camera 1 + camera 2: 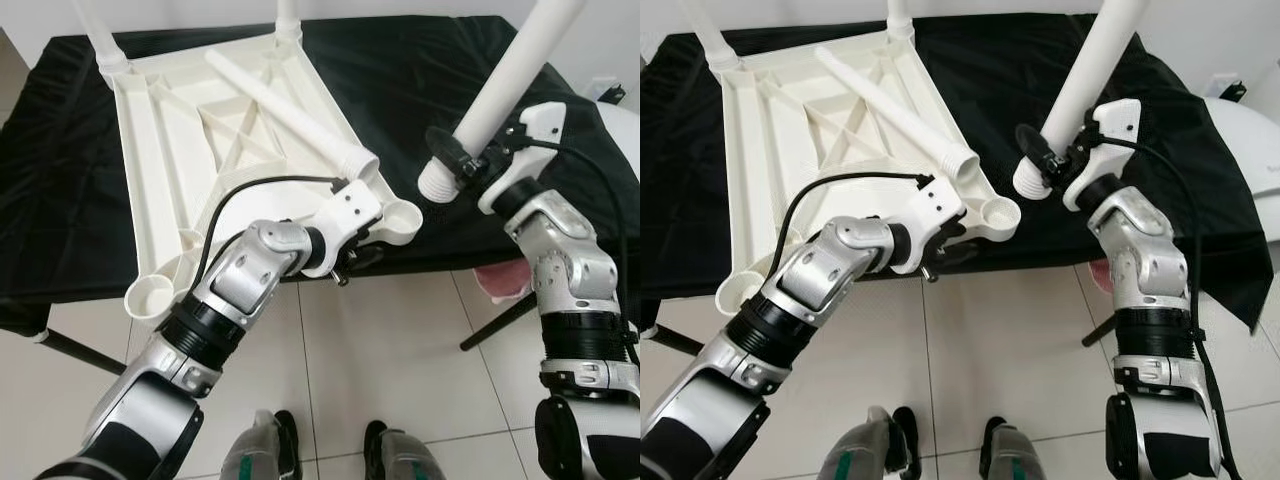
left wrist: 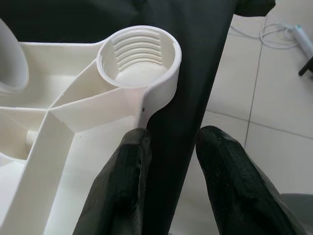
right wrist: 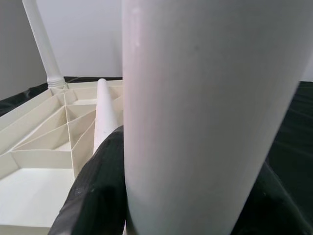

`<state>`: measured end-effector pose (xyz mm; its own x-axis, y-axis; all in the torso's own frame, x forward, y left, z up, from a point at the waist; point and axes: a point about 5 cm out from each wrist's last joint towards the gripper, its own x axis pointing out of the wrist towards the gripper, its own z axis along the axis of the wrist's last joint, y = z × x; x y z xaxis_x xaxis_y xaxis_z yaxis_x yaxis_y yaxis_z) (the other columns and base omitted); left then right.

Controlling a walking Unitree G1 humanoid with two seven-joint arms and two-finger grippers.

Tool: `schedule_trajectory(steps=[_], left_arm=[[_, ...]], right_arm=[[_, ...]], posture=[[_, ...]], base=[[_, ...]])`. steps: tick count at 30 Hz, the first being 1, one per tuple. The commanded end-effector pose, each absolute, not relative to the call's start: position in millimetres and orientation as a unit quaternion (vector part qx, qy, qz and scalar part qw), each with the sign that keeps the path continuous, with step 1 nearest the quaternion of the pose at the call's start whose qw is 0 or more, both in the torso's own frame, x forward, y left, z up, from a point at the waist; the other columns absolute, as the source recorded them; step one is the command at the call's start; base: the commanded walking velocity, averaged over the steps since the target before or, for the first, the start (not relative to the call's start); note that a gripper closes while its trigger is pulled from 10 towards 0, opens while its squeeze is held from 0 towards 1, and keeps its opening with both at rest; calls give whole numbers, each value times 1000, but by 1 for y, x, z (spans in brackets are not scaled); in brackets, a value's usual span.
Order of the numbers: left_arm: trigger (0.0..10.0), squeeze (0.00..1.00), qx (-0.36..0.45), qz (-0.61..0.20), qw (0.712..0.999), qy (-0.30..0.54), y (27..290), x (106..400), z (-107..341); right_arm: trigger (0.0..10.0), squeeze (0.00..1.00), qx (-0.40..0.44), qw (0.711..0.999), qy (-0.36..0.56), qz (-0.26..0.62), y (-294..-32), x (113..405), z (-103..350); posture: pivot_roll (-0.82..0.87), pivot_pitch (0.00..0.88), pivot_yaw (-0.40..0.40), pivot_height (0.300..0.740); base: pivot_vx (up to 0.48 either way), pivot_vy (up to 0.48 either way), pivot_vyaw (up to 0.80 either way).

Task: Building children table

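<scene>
A white plastic table top (image 1: 170,170) lies upside down on a table with a black cloth (image 1: 420,90). Two legs (image 1: 100,35) stand in its far corners. A loose leg (image 1: 290,115) lies across its ribs. My right gripper (image 1: 460,160) is shut on a third white leg (image 1: 505,85), tilted, its threaded end (image 1: 437,183) hanging just right of the near-right socket (image 1: 402,218). My left gripper (image 1: 365,258) is open below that socket (image 2: 139,56). One of its fingers (image 2: 122,186) lies against the top's rim, and black cloth shows between the two.
The near-left socket (image 1: 150,297) holds no leg and overhangs the cloth's front edge. Below are tiled floor, my feet (image 1: 270,450), a black support leg (image 1: 500,320) and something pink (image 1: 505,280). A white object (image 1: 1250,130) lies at the right.
</scene>
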<state>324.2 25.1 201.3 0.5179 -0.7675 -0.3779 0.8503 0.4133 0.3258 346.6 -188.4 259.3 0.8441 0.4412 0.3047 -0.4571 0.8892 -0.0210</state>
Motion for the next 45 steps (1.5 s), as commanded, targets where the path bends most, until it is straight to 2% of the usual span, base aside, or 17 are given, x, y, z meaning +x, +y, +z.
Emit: schedule_trajectory(steps=[1,8,15,20,32,45], left_arm=[[10000,0,261,-453,847,95,26,327,192],[10000,0,270,-438,852,92,27,333,191],[10000,0,245,-458,853,47,29,331,224],[10000,0,248,-458,853,41,28,333,226],[10000,0,263,-447,853,60,26,336,213],[10000,0,341,-433,829,94,33,339,188]], right_arm=[[10000,0,29,959,-160,232,-191,344,263],[10000,0,30,959,-163,230,-191,343,264],[10000,0,33,959,-165,230,-191,343,267],[10000,0,33,959,-165,229,-190,344,268],[10000,0,33,959,-167,227,-193,343,270],[10000,0,33,958,-168,229,-191,345,270]], posture=[[-146,194,50,740],[-145,196,52,740],[-139,197,50,740],[-139,197,50,740],[-143,195,50,740],[-145,182,53,740]], base=[[0,0,0],[0,0,0],[0,0,0],[0,0,0],[0,0,0],[0,0,0]])
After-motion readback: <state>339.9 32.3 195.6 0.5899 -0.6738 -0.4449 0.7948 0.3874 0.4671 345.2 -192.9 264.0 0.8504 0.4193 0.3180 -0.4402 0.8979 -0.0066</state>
